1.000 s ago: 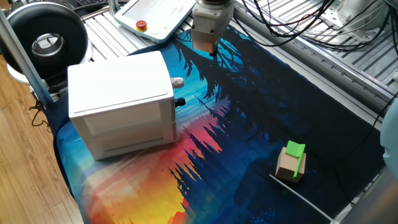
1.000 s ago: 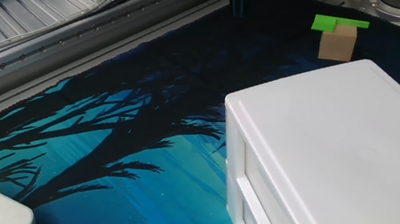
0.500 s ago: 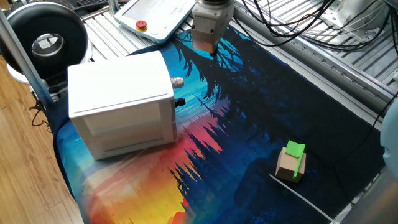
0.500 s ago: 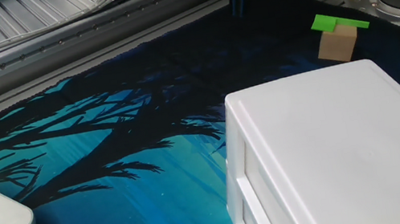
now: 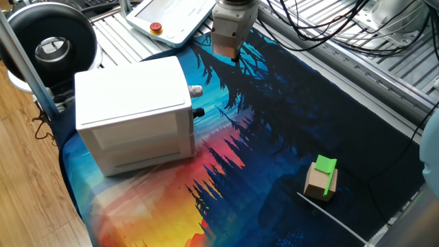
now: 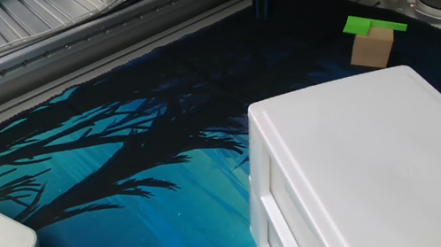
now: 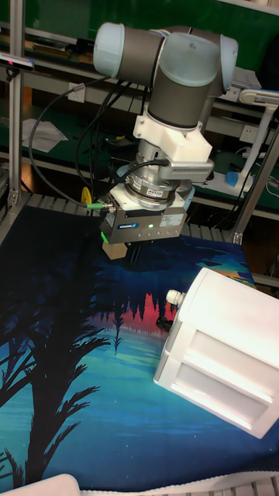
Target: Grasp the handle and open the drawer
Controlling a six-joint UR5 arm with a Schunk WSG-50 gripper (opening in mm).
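Currently the handle (image 5: pixel 196 90), a small silvery knob, sticks out of the upper part of the cabinet's (image 5: pixel 130 110) front face, approx. level with the top edge; also seen in the tall fixed view (image 7: pixel 174 296). Directly below it sits a black knob (image 5: pixel 199 111) on the lower panel. The drawer (image 7: pixel 190 310) itself reads as fully shut: no gap or projecting tray visible in any view. Cabinet stands on a printed forest mat (image 5: pixel 274 137), near its left end in one fixed view.

The gripper (image 5: pixel 233 56) hangs above the mat, well apart from the handle, up and to the side of it, pointing straight down. Fingers are dark and close together in the tall fixed view (image 7: pixel 138 253); whether a gap remains betw. them cannot be told from these pics. Nothing is held.

Other items: a tan block w/ green top (image 5: pixel 322 178) lies far across the mat, no bearing on the job. A pendant w/ red button (image 5: pixel 156 28) lies off the mat edge.

Judgement: step in hand is approach, pre-grasp; task not begun on the drawer. Next move calls for lowering to knob height, turning the wrist so the jaws straddle the silver knob, not the black one beneath, then closing and pulling outward along the drawer's axis. Risk: light cabinet may slide rather than the drawer opening.
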